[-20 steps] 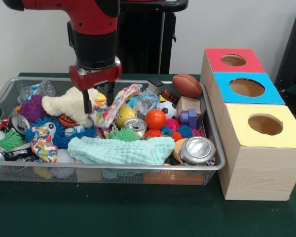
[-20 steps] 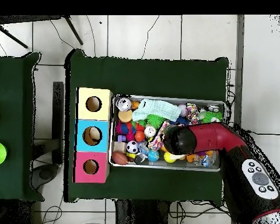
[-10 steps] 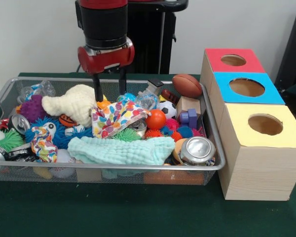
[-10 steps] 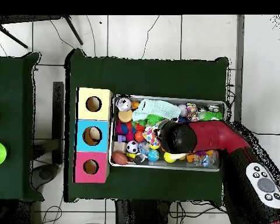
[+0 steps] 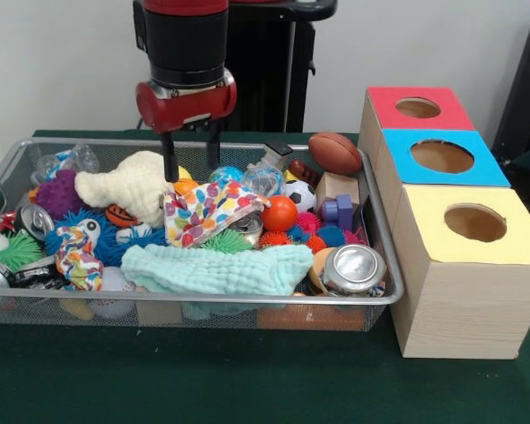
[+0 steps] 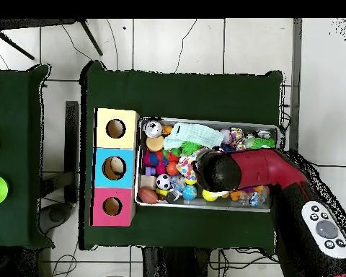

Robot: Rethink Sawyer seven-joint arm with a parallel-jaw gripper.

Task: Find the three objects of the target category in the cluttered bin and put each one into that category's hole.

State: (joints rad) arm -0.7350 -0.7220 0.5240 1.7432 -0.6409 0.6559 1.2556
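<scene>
Above the far middle of the wire bin [image 5: 384,265], the gripper [image 5: 190,168] hangs with its two black fingers [image 5: 170,161] spread apart and nothing between them. Its tips sit just over a floral cloth [image 5: 208,210], which lies draped across the clutter below, and just right of a cream plush toy [image 5: 128,187].

Near the front rim lies a folded mint cloth [image 5: 216,268], with a dented silver can [image 5: 353,268] to its right. Behind them are an orange ball [image 5: 278,213], a small soccer ball [image 5: 300,194], a purple block [image 5: 338,212] and a wooden block [image 5: 336,185]. A brown toy football [image 5: 335,153] rests at the far right corner. On the left side sit a purple spiky ball [image 5: 57,193], blue spiky balls [image 5: 115,243], a green spiky ball [image 5: 18,250] and another can [image 5: 35,219].

Right of the bin stands a row of three wooden boxes, touching one another, each with a round hole on top: a red box [image 5: 415,108] farthest, a blue box [image 5: 442,157] in the middle, a yellow box [image 5: 473,225] nearest.

From overhead, the red arm [image 6: 266,169] covers part of the bin [image 6: 205,123]. Which category is the target cannot be told.
</scene>
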